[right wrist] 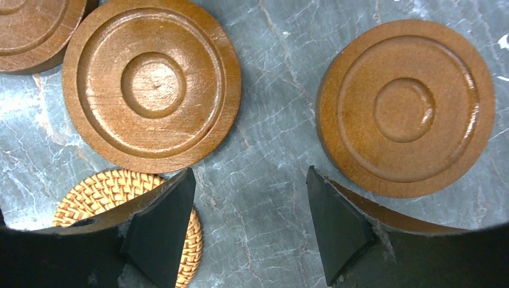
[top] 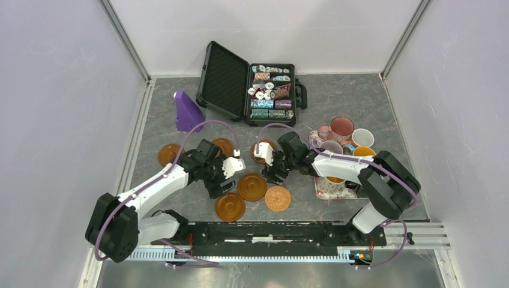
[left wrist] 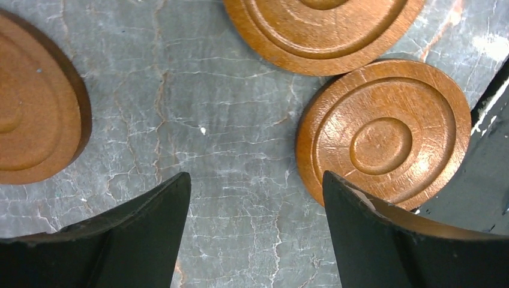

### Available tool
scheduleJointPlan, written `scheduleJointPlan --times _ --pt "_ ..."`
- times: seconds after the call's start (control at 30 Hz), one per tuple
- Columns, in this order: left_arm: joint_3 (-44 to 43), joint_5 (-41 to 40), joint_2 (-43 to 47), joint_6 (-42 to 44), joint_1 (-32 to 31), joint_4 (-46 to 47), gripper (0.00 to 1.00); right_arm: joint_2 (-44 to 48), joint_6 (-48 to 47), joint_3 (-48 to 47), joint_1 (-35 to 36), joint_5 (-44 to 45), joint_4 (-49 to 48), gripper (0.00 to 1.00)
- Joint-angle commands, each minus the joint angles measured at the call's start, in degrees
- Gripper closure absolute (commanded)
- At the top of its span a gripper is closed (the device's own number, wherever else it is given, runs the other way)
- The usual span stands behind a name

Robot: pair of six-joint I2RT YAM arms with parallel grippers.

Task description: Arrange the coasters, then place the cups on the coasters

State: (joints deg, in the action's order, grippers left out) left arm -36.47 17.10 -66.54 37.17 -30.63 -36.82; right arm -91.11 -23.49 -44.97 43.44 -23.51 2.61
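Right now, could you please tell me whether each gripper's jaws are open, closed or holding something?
The left gripper has its jaws open and holds nothing.
The right gripper has its jaws open and holds nothing.

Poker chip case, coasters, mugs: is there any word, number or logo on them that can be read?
No readable text anywhere.
Poker chips: markings too small to read.
Wooden coasters: carved rings only, no writing.
Mugs: no lettering can be made out.
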Motion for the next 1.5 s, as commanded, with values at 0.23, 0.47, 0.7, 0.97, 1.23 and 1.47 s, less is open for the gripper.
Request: scheduleJointPlan --times 0.23,0.47,0.7,0.97,1.23,1.47 --pt "-8.1 2.4 -3.0 -2.9 24.1 7.2 0.16 -4.4 1.7 -10.1 -2.6 14.4 -5.0 0.29" --pt "-10.6 -1.8 -10.9 -12.6 24.0 19.3 0.18 -10.0 3.3 -14.6 -4.1 19.2 -5.2 0.29" --pt "-12.4 -5.9 -18.0 -15.2 22.6 25.1 0.19 -13.2 3.4 -16.5 -5.9 20.5 -5.1 0.29" --pt "-13.6 -7.1 -23.3 -16.2 21.2 27.5 0.19 -16.3 4.1 -17.5 -6.6 18.9 -5.0 0.30" --pt "-14.2 -8.9 -26.5 -16.4 18.4 28.0 0.20 -19.0 5.4 -18.1 -6.4 17.1 -4.9 0.32" --pt "-13.2 -9.1 -26.2 -15.5 18.4 27.4 0.24 -19.9 5.8 -18.3 -5.9 16.3 -4.3 0.33"
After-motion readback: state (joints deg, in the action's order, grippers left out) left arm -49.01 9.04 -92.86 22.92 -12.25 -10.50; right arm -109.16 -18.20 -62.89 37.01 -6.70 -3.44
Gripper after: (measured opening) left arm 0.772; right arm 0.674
